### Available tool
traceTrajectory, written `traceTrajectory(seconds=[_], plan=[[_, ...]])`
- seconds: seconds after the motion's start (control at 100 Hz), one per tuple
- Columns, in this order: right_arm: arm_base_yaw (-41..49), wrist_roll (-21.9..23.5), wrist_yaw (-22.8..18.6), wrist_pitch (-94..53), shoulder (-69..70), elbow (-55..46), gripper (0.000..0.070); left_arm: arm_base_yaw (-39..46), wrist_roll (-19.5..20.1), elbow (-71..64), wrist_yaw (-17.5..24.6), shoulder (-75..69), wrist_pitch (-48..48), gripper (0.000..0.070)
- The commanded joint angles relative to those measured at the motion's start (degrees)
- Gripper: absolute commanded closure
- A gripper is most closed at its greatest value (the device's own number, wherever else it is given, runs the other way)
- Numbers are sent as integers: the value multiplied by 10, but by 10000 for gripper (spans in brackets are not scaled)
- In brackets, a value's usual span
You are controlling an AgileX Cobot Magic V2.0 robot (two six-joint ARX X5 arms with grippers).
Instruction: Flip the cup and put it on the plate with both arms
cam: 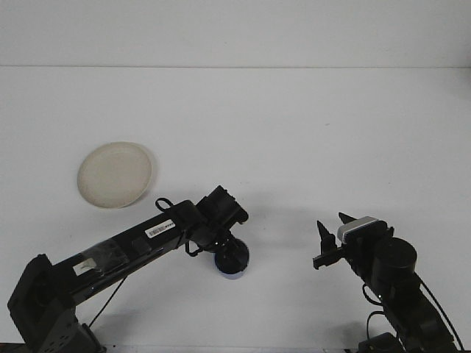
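Cup (234, 271): there is one, a small blue one, sitting on the white tabletop (294, 132) low in the front view and a little left of centre. Only its lower rim and a sliver of blue wall show, because the left hand (230, 254) sits right on top of it and covers most of it. Whether the cup stands mouth up or mouth down cannot be told from this view.

One plate (115, 174) lies on the tabletop, round and cream coloured, up and to the left of the cup and well apart from it. Nothing rests on the plate.

Two arms are in view. The left arm (125, 246) stretches from the lower left corner diagonally across to the cup, carrying a white label along its upper side, with a thin black cable looping near the wrist. Its hand appears to be closed around the cup, though the fingers are hidden under the wrist housing, so the grip itself is unclear.

The right hand (333, 237) hangs over bare tabletop at the lower right, well apart from the cup, its two dark fingers spread wide and holding nothing. A grey block sits just behind those fingers on the right arm (394, 283).
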Motion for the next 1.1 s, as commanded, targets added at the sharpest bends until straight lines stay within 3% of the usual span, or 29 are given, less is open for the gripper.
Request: traceTrajectory(seconds=[0.0, 0.22, 0.65, 0.83, 1.0, 1.09], plan=[[2, 5, 0, 7, 2, 3, 330, 2, 3, 31, -9, 0, -11, 686], [2, 5, 0, 7, 2, 3, 330, 55, 22, 115, -72, -29, -88, 686], [2, 5, 0, 7, 2, 3, 331, 347, 35, 162, -72, -95, -118, 686], [2, 5, 0, 7, 2, 3, 331, 453, 36, 162, -69, -76, -99, 687], [2, 5, 0, 7, 2, 3, 331, 523, 35, 162, -10, -27, -89, 687], [2, 5, 0, 7, 2, 3, 330, 541, 46, 162, -8, 3, -72, 686]])
